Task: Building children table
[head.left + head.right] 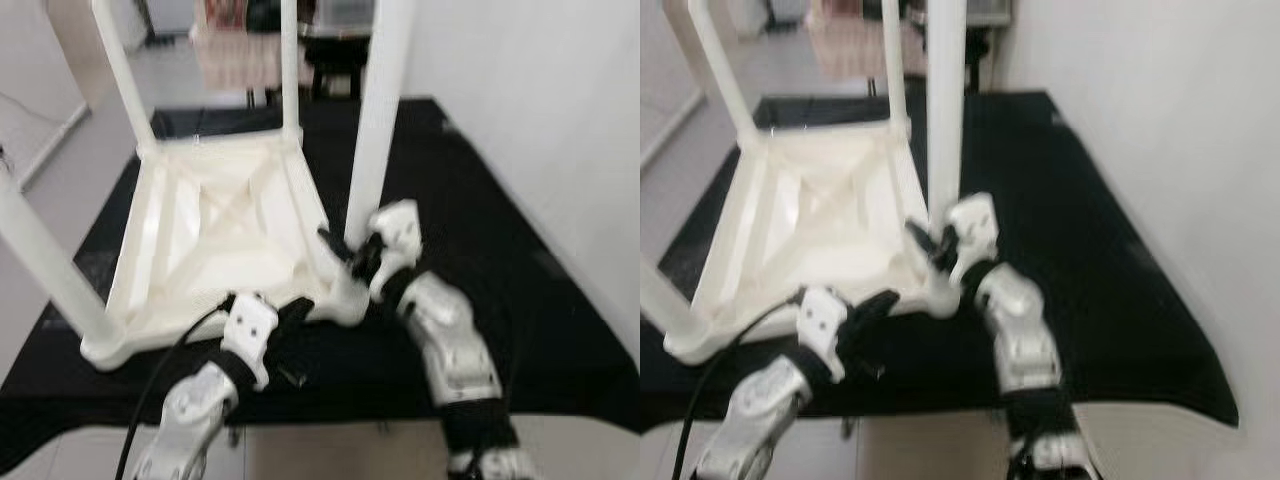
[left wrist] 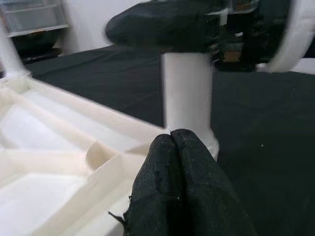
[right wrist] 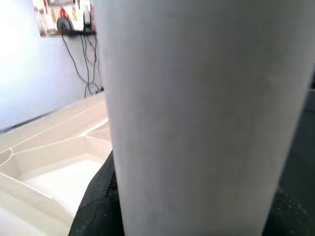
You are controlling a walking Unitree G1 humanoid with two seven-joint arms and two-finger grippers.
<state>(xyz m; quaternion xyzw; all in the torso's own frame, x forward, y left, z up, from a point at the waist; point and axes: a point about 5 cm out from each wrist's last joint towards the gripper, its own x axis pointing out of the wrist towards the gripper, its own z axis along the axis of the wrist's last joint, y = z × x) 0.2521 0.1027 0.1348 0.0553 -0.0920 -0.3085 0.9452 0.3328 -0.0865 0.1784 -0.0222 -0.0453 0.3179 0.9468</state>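
Upturned table (image 1: 215,240), black mat (image 1: 480,210), white wall (image 1: 560,110)

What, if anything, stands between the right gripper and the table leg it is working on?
Nothing visible. The right gripper sits at the base of the leg, which stands upright in the corner of the upturned tabletop.

The upturned children's table (image 1: 215,240) looks like moulded cream-white plastic, smooth with a faint sheen along its ribbed underside. Its near leg (image 1: 378,110) is the same plastic, plain and matt in the right wrist view. The mat (image 1: 480,250) under it is black cloth, dull and finely textured. The left hand (image 2: 179,196) has black fingers covered in a soft, slightly frayed fabric. The right hand (image 1: 352,256) sits on an arm shelled in glossy silver-white plastic. The floor (image 1: 330,455) beside the mat is pale and smooth.
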